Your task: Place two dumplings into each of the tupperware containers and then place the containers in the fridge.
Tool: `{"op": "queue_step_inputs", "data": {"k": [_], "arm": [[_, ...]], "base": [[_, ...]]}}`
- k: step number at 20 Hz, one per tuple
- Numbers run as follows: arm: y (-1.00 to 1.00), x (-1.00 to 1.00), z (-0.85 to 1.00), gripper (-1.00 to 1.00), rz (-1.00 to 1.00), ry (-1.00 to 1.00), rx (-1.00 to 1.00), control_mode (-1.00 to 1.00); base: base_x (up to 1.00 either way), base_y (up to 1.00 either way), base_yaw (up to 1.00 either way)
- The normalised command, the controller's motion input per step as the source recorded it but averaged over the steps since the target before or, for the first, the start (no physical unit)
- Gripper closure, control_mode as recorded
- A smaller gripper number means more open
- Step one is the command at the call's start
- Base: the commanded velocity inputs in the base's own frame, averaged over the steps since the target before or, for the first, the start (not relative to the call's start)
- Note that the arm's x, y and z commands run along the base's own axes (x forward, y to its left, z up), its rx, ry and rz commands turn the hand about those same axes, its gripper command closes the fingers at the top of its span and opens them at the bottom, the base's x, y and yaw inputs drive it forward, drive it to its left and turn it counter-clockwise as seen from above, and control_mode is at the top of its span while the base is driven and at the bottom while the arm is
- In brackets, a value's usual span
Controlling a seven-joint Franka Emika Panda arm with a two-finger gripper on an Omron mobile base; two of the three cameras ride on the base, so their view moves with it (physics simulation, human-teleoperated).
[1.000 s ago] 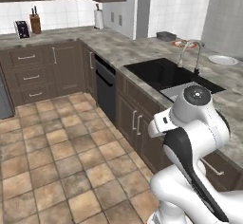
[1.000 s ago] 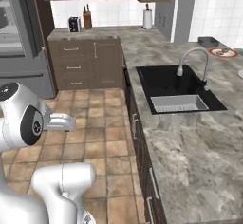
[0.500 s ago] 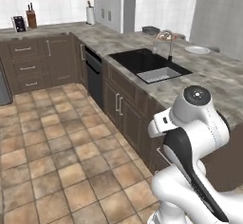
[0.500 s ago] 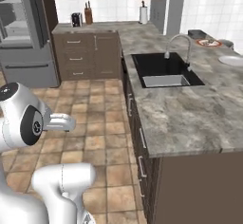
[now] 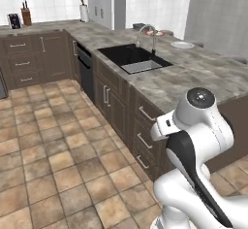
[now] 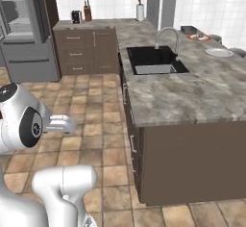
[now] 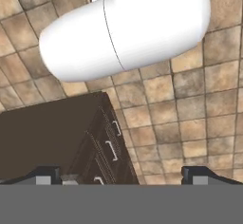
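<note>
My gripper (image 7: 121, 176) is open, its two dark fingertips (image 7: 47, 175) far apart with nothing between them. It points down at the tiled floor beside the counter's dark cabinet end (image 7: 52, 137). The fridge (image 6: 29, 53) stands tall and grey at the far left, with pale shelves showing in its upper part. A dark grey tupperware container (image 6: 189, 29) (image 5: 137, 26) sits at the far end of the counter. Beside it is a red-rimmed plate (image 6: 199, 37) (image 5: 154, 32). I cannot make out dumplings at this distance.
A stone counter (image 6: 192, 96) (image 5: 193, 77) with a black sink (image 6: 153, 60) (image 5: 133, 58) and faucet (image 6: 168, 36) runs along the right. A white plate (image 6: 218, 52) (image 5: 181, 44) lies past the sink. Tiled floor (image 5: 53, 145) stretches left toward brown drawers (image 6: 86, 50).
The whole picture has shifted: the base has driven along the counter, so the sink and plates now sit farther off and the counter's near end is in view. The arm keeps its folded pose.
</note>
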Motion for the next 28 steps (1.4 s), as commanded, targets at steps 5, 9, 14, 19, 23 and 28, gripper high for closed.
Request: {"op": "queue_step_inputs", "data": {"k": [5,9,14,19,23,28], "arm": [[0.0,0.0,0.0,-1.0,0.0,0.0,0.0,1.0],[0.0,0.0,0.0,-1.0,0.0,0.0,0.0,1.0],[0.0,0.0,0.0,-1.0,0.0,0.0,0.0,1.0],[0.0,0.0,0.0,-1.0,0.0,0.0,0.0,1.0],[0.0,0.0,0.0,-1.0,0.0,0.0,0.0,1.0],[0.0,0.0,0.0,-1.0,0.0,0.0,0.0,1.0]], "base": [[-0.53,-0.68,-0.01],[-0.44,-0.68,0.0],[-0.02,-0.79,-0.02],[0.21,-0.89,-0.01],[0.27,-0.92,-0.01],[0.4,-0.91,0.0]]}}
